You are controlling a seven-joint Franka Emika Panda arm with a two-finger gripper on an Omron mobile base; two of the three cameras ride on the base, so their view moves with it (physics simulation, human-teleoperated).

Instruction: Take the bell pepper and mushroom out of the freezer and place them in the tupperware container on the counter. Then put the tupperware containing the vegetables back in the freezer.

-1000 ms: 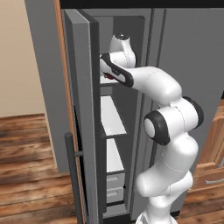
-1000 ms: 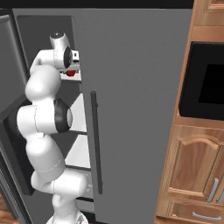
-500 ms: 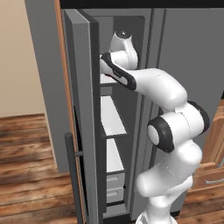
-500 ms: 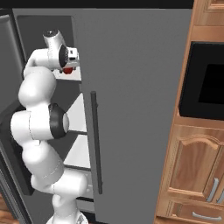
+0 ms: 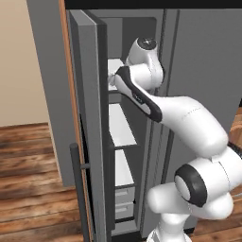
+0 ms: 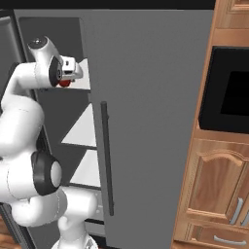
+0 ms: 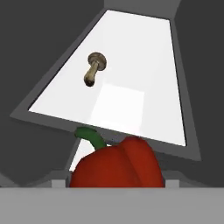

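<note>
Evenly lit, flat rendered light with no harsh shadows in both base views. Soft sheen on the white arm (image 5: pixel 189 118) and a pale highlight across the grey freezer (image 6: pixel 151 121) door. In the hand view, bright white shelf (image 7: pixel 131 65) with a lighter glare patch at its middle, dark walls around it. Glossy bell pepper (image 7: pixel 118 164) sharp, mildly blurred edges. Slightly soft, low-resolution throughout.

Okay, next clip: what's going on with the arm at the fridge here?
The arm is reaching into the open freezer at an upper white shelf. The bell pepper sits right at its tool, apparently clear of the shelf, so it looks gripped and on its way out. The mushroom lies on its side on the shelf, untouched.
</note>
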